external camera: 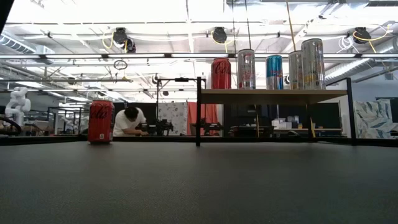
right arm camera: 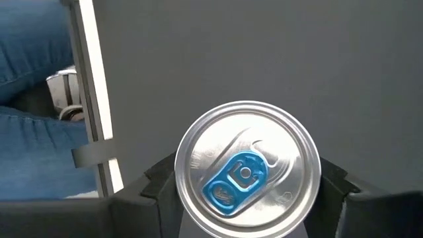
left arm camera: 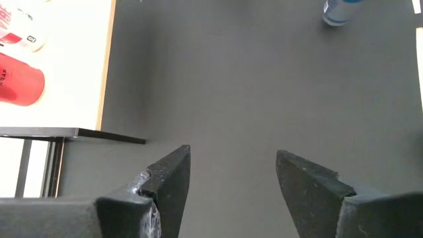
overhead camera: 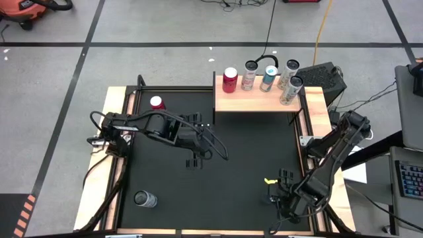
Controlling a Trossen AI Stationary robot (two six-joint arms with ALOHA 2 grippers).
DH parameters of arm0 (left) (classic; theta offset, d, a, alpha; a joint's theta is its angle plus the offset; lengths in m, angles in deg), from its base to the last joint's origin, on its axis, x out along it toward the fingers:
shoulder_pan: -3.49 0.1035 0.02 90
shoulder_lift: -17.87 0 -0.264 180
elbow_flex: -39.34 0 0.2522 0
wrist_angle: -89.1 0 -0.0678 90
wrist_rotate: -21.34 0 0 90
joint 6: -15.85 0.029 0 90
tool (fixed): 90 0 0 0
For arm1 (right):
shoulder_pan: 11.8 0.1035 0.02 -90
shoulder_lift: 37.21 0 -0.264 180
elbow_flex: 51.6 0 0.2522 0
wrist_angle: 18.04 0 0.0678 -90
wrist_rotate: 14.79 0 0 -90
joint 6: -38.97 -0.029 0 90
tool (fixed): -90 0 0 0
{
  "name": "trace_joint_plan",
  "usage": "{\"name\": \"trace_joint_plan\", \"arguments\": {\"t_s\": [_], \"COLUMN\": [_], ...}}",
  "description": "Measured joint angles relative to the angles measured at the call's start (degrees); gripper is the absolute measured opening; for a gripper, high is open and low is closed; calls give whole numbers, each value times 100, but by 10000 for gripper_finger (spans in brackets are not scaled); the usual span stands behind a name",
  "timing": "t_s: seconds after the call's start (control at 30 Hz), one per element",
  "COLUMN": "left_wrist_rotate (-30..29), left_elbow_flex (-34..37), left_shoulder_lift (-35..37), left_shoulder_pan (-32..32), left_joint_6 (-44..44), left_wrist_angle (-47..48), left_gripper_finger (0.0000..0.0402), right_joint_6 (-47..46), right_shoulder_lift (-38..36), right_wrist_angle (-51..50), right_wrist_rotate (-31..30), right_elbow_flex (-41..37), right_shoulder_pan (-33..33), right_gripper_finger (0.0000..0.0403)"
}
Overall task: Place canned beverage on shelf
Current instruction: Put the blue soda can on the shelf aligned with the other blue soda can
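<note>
So the right claw is down near the front right corner of the black desk, and it's clamped around a standing aluminium drink can with a silver lid and a blue pull tab. The wrist view looks straight down on the lid, with a dark finger pressed in on each side. That can is well away from the shelf. There's also a small yellow bit at that claw; can't tell what it is.

The left claw hangs over the middle of the desk with its fingers spread partway and nothing between them, just bare black surface.

The shelf, a flat pale-wood board on black metal supports, sits at the back of the desk, right of centre. Five cans already stand on it: a red one, a white-and-silver one, a blue one and two tall silver ones.

Two more are on the desk itself: a red cola can standing at the back left, apart from the shelf, and a silver can near the front left corner.

Beyond the desk, a person in a white top bends over a bench, and someone's blue jeans show by the desk edge.
</note>
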Motion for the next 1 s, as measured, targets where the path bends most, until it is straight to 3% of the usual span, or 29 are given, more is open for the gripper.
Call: {"name": "trace_joint_plan", "arguments": {"t_s": [0.57,0.8,1.0], "left_wrist_rotate": [0,0,0], "left_elbow_flex": [0,0,0], "left_shoulder_lift": [0,-1,-1], "left_shoulder_pan": [0,0,0], "left_joint_6": [13,32,32], "left_wrist_angle": [6,30,123], "left_gripper_finger": [225,225,225], "right_joint_6": [1237,1984,2458], "right_shoulder_lift": [-5,-200,-711], "right_wrist_angle": [-3054,-3215,-3228], "right_wrist_rotate": [-1162,-1388,-1415], "right_elbow_flex": [2224,2921,2972], "right_shoulder_pan": [-1246,-1911,-2578], "right_gripper_finger": [198,198,198]}}
